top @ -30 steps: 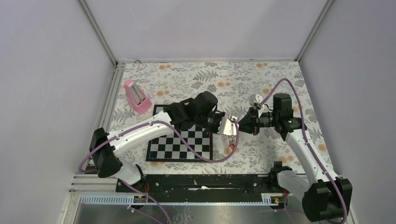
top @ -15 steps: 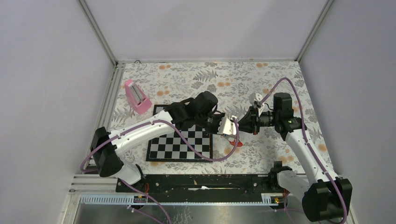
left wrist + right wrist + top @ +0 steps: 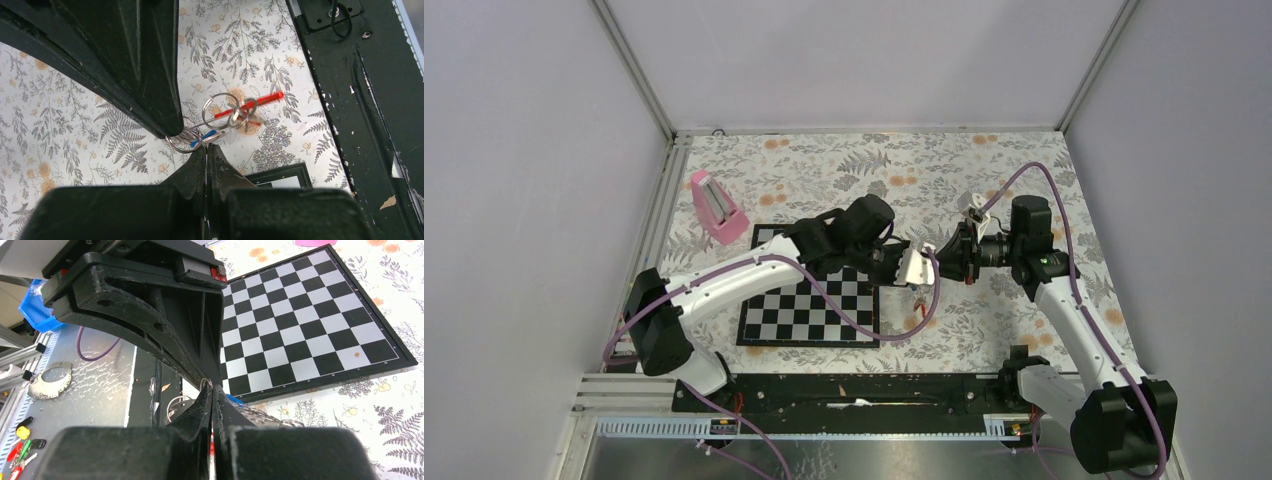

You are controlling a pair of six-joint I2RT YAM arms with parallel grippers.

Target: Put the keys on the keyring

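Observation:
Both grippers meet above the floral table right of the chessboard. My left gripper [image 3: 912,268] is shut; in the left wrist view its tips [image 3: 206,148] pinch the rim of the keyring [image 3: 186,140] next to the blue-tagged key [image 3: 210,135]. A second ring [image 3: 222,111] and the red-tagged key [image 3: 250,104] hang off it. My right gripper [image 3: 940,262] is shut on the same bunch from the other side; its tips [image 3: 211,389] hold the ring [image 3: 204,384], with a sliver of red between the jaws. The fob's strap is mostly hidden.
The chessboard [image 3: 809,300] lies under the left arm, its corner just below the grippers [image 3: 280,176]. A pink wedge-shaped block [image 3: 716,207] stands at the far left. The black base rail [image 3: 854,390] runs along the near edge.
Both grippers have stayed shut and together, staying almost in place. The hanging red-tagged key has risen and swung a little below them.

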